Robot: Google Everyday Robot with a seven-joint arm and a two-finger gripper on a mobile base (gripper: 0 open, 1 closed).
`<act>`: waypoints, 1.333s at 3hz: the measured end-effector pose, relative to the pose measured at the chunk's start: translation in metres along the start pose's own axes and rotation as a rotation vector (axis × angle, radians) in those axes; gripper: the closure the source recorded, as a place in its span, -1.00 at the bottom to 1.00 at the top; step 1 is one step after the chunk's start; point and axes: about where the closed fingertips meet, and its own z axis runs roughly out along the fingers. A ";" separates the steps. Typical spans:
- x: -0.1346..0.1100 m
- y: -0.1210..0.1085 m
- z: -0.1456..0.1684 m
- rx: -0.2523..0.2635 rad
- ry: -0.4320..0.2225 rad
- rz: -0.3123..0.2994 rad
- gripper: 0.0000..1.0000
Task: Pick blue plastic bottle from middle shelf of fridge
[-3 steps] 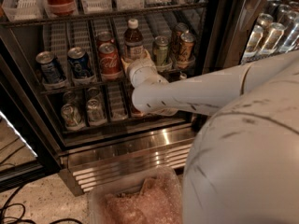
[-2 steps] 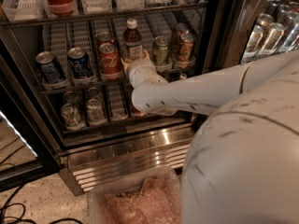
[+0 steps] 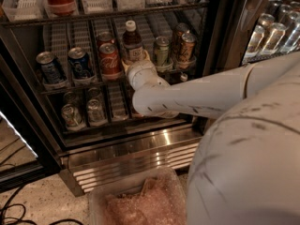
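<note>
The large glass-door drinks fridge (image 3: 140,149) fills the upper frame, above a speckled floor (image 3: 28,196). Its surface, the thin dark middle shelf (image 3: 70,36) with white slotted lanes, carries the tall, white-capped blue plastic bottle (image 3: 132,43) of brown drink at upper centre, between a red can (image 3: 110,60) and a green can (image 3: 161,50). The claw (image 3: 136,60) of the white arm (image 3: 187,97) sits at the bottle's base. Whether it is open or closed cannot be determined.

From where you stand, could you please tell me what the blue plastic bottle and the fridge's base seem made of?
The blue plastic bottle looks like clear glossy plastic, dark drink showing through, with a matte white cap. The fridge's base is probably ribbed stainless steel, given streaky reflections. The tool sits at the bottle's foot.
</note>
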 end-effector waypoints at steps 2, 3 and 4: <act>-0.014 0.008 -0.011 -0.007 -0.046 -0.049 1.00; -0.030 0.006 -0.020 0.013 -0.111 -0.090 1.00; -0.055 0.001 -0.029 0.038 -0.194 -0.137 1.00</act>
